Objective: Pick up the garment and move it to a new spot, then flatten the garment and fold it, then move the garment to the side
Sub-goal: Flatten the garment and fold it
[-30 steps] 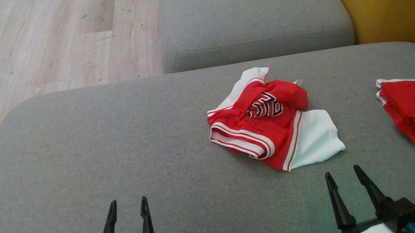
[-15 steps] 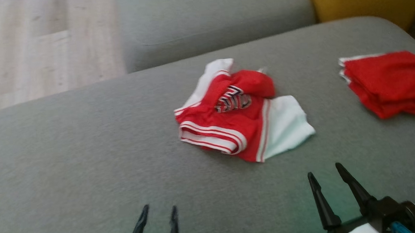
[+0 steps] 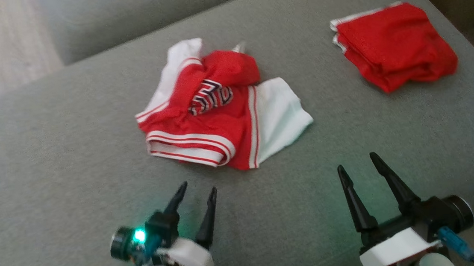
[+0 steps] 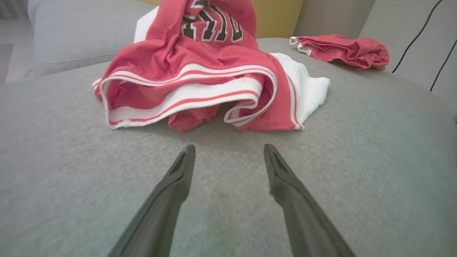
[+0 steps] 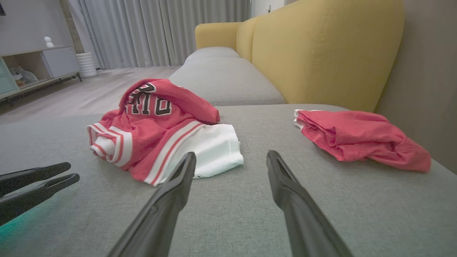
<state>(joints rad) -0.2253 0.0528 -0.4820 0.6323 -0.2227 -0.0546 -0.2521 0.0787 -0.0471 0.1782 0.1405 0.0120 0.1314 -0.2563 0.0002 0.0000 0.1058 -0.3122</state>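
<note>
Jaws of our left claw (image 3: 198, 187) stand apart and empty, just short of the crumpled red-and-white jersey garment (image 3: 218, 113), heaped midway on the grey fabric sofa cushion (image 3: 51, 166). We judge it light, limp and a little slick; the striped hem (image 4: 185, 96) nearest us should give the firmest bite. Our right claw (image 3: 356, 161) is spread and empty, near its white panel (image 3: 278, 116). Farther right, well apart, lies a folded red cloth (image 3: 396, 46).
</note>
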